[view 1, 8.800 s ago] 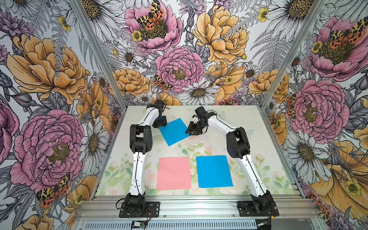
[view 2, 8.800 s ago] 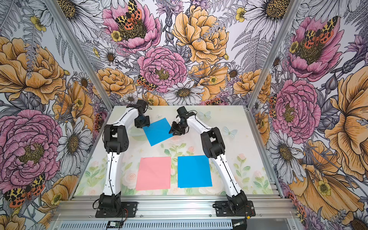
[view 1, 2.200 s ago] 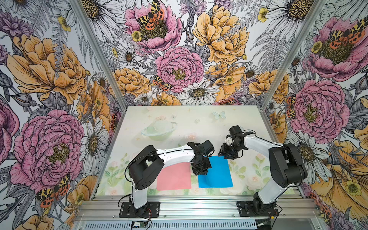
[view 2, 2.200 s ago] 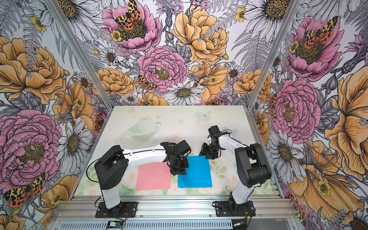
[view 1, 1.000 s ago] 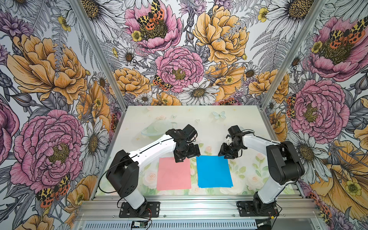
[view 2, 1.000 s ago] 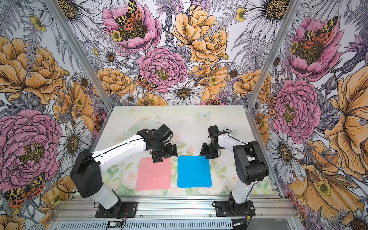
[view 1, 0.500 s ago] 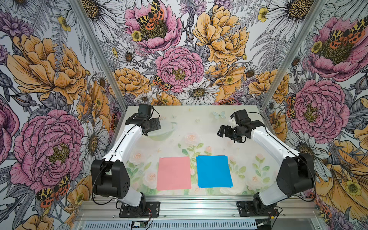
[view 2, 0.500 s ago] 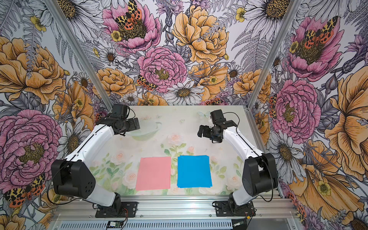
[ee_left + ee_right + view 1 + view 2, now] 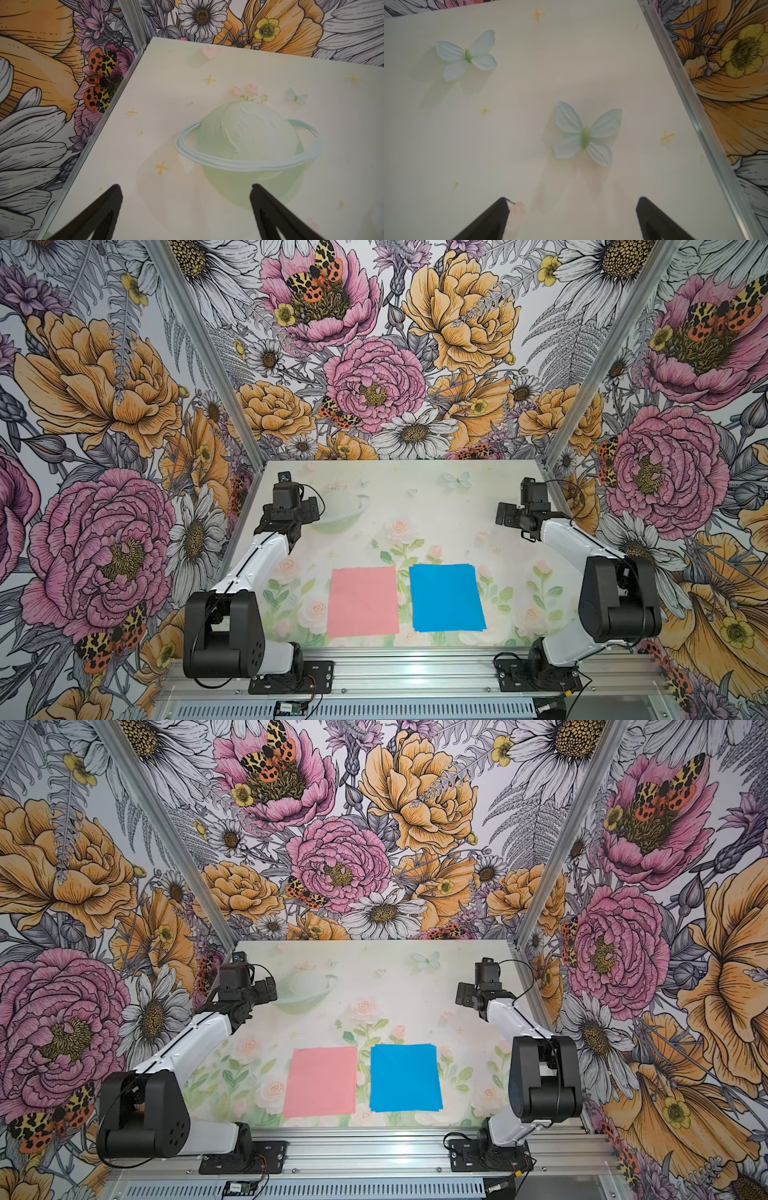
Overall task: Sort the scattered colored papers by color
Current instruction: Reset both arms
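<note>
Two neat piles of paper lie side by side near the front edge of the table (image 9: pixel 415 506), and both top views show them. The pink pile (image 9: pixel 363 601) (image 9: pixel 321 1081) is on the robot's left and the blue pile (image 9: pixel 446 598) (image 9: pixel 405 1078) is on its right. A thin strip of table shows between them, so they do not touch. The blue sheets do not quite line up, and a few edges peek out at the far right corner. How many sheets are in each pile cannot be told. Both arms reach along the sides of the table, well away from the piles. The left gripper (image 9: pixel 185 188) is wide open and holds nothing; it hangs over a painted green planet (image 9: pixel 247 141) near the far left corner. The right gripper (image 9: pixel 572 200) is wide open too, with nothing in it, over a painted blue butterfly (image 9: pixel 584 135) near the right wall
</note>
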Motion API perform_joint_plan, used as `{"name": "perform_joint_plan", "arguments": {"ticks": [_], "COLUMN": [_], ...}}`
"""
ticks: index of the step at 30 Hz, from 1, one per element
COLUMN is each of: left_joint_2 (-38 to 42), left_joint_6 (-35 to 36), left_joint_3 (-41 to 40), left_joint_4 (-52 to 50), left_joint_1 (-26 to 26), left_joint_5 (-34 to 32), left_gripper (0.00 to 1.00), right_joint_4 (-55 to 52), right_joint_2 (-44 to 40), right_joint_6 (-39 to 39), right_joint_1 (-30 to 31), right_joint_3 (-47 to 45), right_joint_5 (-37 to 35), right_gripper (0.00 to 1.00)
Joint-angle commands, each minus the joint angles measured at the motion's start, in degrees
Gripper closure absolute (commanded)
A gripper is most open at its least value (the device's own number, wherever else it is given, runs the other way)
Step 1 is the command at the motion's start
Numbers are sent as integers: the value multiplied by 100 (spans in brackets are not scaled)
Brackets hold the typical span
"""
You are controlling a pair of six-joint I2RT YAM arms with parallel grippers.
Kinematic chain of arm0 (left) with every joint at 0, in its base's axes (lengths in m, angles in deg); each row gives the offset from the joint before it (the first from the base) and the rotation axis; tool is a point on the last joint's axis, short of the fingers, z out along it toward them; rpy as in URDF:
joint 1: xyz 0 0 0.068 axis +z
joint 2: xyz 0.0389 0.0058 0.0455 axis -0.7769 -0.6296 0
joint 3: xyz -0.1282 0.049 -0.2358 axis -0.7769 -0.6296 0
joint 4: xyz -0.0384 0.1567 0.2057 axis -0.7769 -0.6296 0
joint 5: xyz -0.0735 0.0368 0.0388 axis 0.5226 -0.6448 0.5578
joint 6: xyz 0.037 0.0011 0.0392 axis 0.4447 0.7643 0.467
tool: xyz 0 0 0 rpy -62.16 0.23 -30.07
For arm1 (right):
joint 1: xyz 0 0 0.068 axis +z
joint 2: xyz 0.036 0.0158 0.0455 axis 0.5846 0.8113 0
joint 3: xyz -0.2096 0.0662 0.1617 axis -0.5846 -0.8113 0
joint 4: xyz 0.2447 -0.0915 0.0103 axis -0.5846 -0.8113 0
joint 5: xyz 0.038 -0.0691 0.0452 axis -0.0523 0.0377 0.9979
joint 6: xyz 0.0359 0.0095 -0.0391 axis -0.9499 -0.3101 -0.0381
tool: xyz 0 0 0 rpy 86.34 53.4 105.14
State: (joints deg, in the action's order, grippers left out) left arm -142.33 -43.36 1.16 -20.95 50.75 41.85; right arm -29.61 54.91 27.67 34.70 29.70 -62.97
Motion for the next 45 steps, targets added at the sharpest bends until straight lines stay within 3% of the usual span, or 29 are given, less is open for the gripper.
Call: {"name": "perform_joint_plan", "arguments": {"ticks": [1,3,4,6,9,11,13,18,21,23,25,27,30,45], "left_joint_2": [470,523,426,363,194,98,-29,-146,277,188,-89,-238,-932,-832], "left_joint_6": [259,2223,2430,1706,107,-73,-109,-296,115,122,137,340,550,641], "left_joint_3": [-1151,-2264,-2479,-2438,-2096,-1869,-1795,-1719,-2116,-2417,-2659,-2696,-2812,-2779], "left_joint_4": [2658,4652,5045,5157,4859,4348,4241,4298,4096,4514,5106,5312,6202,5928], "left_joint_1": [149,163,109,340,1153,1319,1295,1154,901,880,859,626,412,351], "left_joint_5": [992,2419,2306,2389,3286,3724,3632,3603,2734,2673,2891,2439,2418,2301], "left_gripper": [1,1,1,1,1,1,1,1,1,1,1,1,1,1], "right_joint_4": [1384,2776,3281,3844,4322,4672,5233,5332,5862,6764,6578,6390,6315,6153], "right_joint_2": [98,-225,-349,-434,-740,-884,-714,-691,-683,-491,-453,-485,-519,-491], "right_joint_6": [432,554,398,339,512,582,542,741,760,967,861,758,737,724], "right_joint_1": [7,3,-66,-127,-71,-43,-49,178,192,319,262,144,143,44], "right_joint_3": [-655,-1372,-1645,-1959,-2364,-2641,-2840,-2906,-3216,-3562,-3425,-3379,-3366,-3270], "right_joint_5": [-513,-461,-303,-242,17,163,14,-164,-140,-117,-221,-126,-115,208], "right_gripper": [1,1,1,1,1,1,1,1,1,1,1,1,1,1]}}
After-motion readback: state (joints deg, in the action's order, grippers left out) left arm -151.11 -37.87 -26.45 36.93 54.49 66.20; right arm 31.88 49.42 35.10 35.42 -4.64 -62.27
